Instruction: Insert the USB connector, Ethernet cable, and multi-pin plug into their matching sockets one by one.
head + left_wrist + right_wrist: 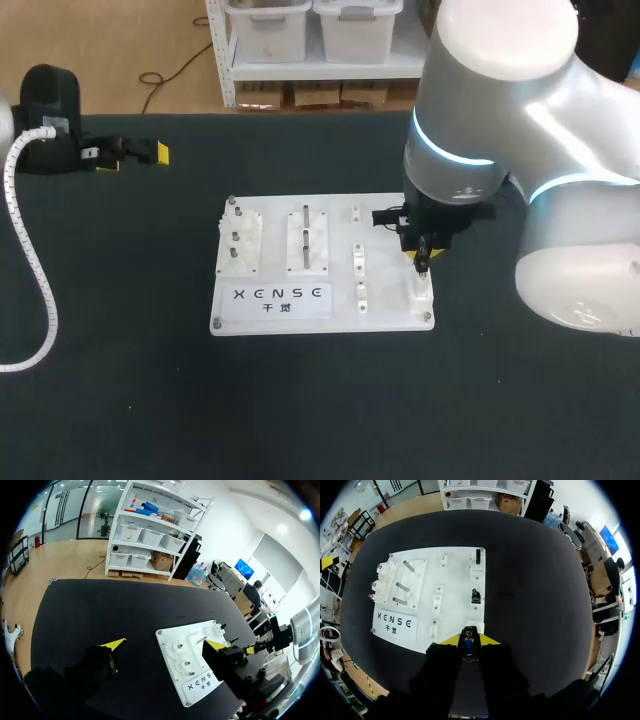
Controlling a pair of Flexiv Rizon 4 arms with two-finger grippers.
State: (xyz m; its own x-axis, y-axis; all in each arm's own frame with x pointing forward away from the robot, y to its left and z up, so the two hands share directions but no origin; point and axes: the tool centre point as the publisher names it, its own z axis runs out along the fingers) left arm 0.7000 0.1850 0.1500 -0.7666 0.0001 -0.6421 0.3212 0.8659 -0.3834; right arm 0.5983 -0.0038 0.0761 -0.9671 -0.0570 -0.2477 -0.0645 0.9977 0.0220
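A white socket board lies mid-table. My right gripper hangs over the board's near right corner, shut on a small dark plug with a blue part. The plug points down at a white socket block. In the right wrist view, ahead of the gripper, a small black connector and a black plug stand in the same column on the board. My left gripper hangs far left over the table, open and empty; its own view shows the board well ahead.
Three small white sockets line the board's middle column. Upright pegs and a slotted fixture stand on its left half. A white coiled cable runs down the table's left side. Dark mat surrounds the board.
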